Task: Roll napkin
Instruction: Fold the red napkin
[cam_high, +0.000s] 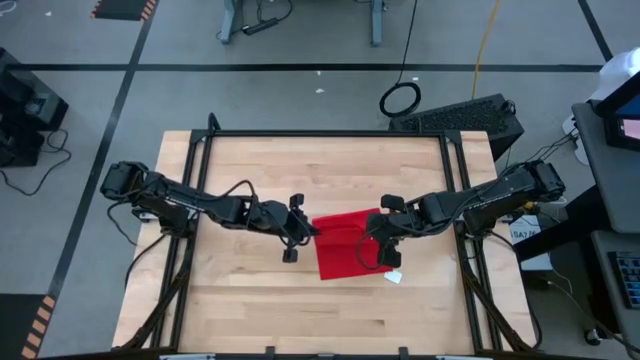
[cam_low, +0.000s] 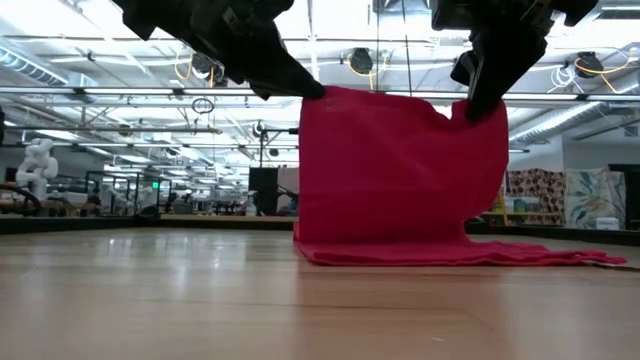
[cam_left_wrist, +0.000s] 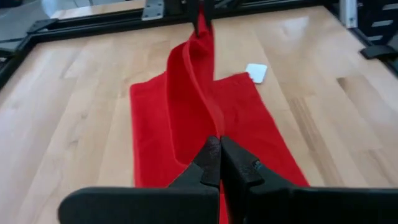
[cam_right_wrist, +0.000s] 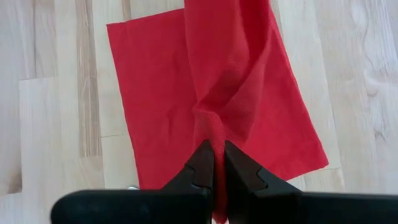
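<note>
The red napkin (cam_high: 345, 247) is at the middle of the wooden table (cam_high: 250, 310), partly lifted. Its raised edge spans between my two grippers, and the cloth hangs from it like a curtain (cam_low: 395, 170). The lower part (cam_low: 470, 254) lies flat on the table, and a small white tag (cam_high: 393, 277) shows at its near right corner. My left gripper (cam_high: 311, 229) is shut on the raised edge's left end. My right gripper (cam_high: 377, 236) is shut on the right end. My left gripper pinches the left end of the napkin's raised edge (cam_left_wrist: 210, 129) between its two fingers, slanting down from the table's left. The cloth runs away from the fingers in a slack curve and hangs down onto the table. How many layers it holds does not show. My right gripper pinches the right end of the raised edge (cam_right_wrist: 209, 127) between its two fingers, coming steeply from above and the table's right. The cloth bunches into creases at the fingertips. Below them it hangs, with its lower part on the table.
Black frame rails (cam_high: 330, 133) run along the table's far edge and sides. Bare wood lies to the left of the napkin and toward the near edge (cam_high: 300, 330). A bulky black case and a cable coil (cam_high: 400, 98) lie on the floor beyond the table.
</note>
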